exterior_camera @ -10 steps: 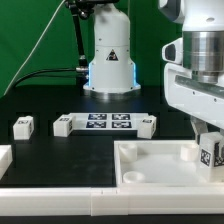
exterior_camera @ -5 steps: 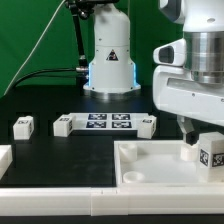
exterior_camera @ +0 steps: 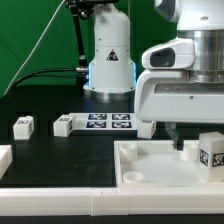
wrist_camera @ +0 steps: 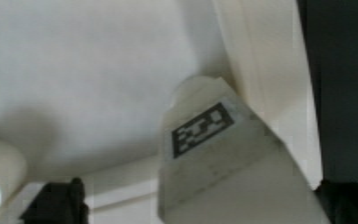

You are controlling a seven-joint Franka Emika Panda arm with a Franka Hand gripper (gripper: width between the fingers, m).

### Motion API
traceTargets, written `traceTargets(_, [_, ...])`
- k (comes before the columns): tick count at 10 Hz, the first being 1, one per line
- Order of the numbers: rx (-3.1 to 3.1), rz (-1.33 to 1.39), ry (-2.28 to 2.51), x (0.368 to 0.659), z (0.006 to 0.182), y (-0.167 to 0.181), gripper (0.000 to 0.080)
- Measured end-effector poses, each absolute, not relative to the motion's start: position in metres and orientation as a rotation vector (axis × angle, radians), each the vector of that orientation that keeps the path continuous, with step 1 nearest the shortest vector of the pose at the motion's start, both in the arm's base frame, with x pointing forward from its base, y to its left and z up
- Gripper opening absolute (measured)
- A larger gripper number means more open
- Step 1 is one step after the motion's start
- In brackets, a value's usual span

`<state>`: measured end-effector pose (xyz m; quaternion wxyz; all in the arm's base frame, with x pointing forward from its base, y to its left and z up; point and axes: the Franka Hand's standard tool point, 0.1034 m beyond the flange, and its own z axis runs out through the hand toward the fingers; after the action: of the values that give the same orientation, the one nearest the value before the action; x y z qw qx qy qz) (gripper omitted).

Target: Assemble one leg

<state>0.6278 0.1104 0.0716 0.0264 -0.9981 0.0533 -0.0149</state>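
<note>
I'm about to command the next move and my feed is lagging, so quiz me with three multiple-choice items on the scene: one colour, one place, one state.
1. The table top is: A green; B black; C white.
2. The leg nearest the arm is: A on the table at the exterior view's left; B hanging in the air above the table; C inside the tray, at the exterior view's right.
3. That leg's tag is: A showing toward the exterior camera; B turned face down; C covered by another block.

Answers:
1. B, the surface around the white parts is black.
2. C, it sits within the tray's walls.
3. A, the black-and-white square shows on its near face.
</note>
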Motion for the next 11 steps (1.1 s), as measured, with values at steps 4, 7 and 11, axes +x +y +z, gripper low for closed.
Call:
traceTargets(4, [-3.102, -0.069, -0.298, 0.6293, 0.0725, 0.1091, 0.0649])
traceTargets(7, [-3.103, -0.068, -0.287, 0.6291, 0.0724, 0.1095, 0.0319])
traceTargets(11, [-3.107, -0.074, -0.040, 0.6293, 0.0720, 0.1116, 0.0291])
